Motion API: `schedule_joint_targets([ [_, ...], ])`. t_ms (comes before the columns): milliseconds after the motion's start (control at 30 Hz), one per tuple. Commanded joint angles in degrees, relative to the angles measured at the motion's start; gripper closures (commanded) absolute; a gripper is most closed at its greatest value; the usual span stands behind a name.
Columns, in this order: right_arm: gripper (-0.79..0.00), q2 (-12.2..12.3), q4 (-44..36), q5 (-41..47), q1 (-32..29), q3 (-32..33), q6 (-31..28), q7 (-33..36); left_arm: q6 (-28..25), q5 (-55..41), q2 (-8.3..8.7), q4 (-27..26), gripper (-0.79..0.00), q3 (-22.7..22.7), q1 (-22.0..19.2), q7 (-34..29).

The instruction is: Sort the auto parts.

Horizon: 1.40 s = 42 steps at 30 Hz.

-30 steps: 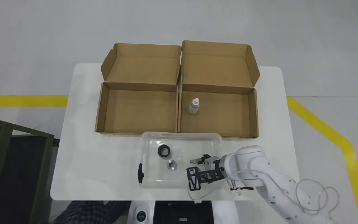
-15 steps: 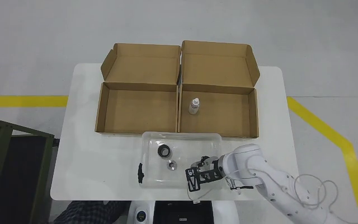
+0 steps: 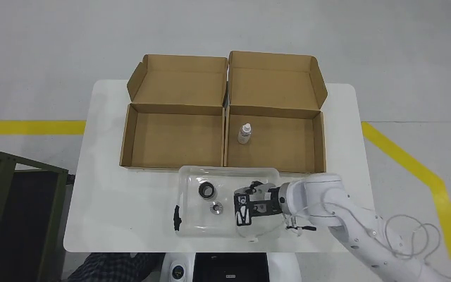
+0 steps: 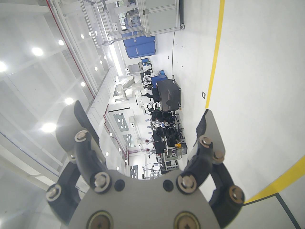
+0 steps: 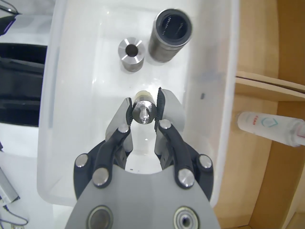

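One dark sleeve [image 5: 170,39] and one steel bushing [image 5: 131,54] standing in clear tray [image 5: 226,48], right gripper [image 5: 143,107] clamped on small steel stud [image 5: 142,115], left gripper [image 4: 143,110] spread wide, empty.

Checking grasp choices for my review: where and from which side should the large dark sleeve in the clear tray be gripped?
Grip the large dark sleeve across its round outer wall near the top rim, coming from above: it stands on end, bore up. Probably avoid the side facing the small steel bushing, which stands close beside it.
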Motion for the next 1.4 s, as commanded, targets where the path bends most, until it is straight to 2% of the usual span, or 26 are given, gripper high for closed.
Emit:
schedule_joint_targets([
  [0,0.0,0.06,-0.05,-0.57,-0.66,1.25,1.83,-3.77,0.0,0.0,0.0,0.0,-0.785,0.0,0.0,0.0],
  [200,0.0,0.41,-1.01,-2.14,-3.38,6.09,7.27,-14.22,0.0,0.0,0.0,0.0,-0.785,0.0,0.0,0.0],
  [533,0.0,0.51,-3.29,-4.66,-10.22,15.04,21.89,-34.67,0.0,0.0,0.0,0.0,-0.785,0.0,0.0,0.0],
  [733,0.0,0.19,-4.1,-5.23,-13.58,17.36,26.58,-45.17,0.0,0.0,0.0,0.0,-0.785,0.0,0.0,0.0],
  [900,0.0,-0.06,-4.63,-5.66,-14.99,18.43,27.77,-49.12,0.0,0.0,0.0,0.0,-0.785,0.0,0.0,0.0],
  [1367,0.0,-0.76,-4.18,-4.71,-15.99,21.06,28.24,-52.58,0.0,0.0,0.0,0.0,-0.785,0.0,0.0,0.0],
])
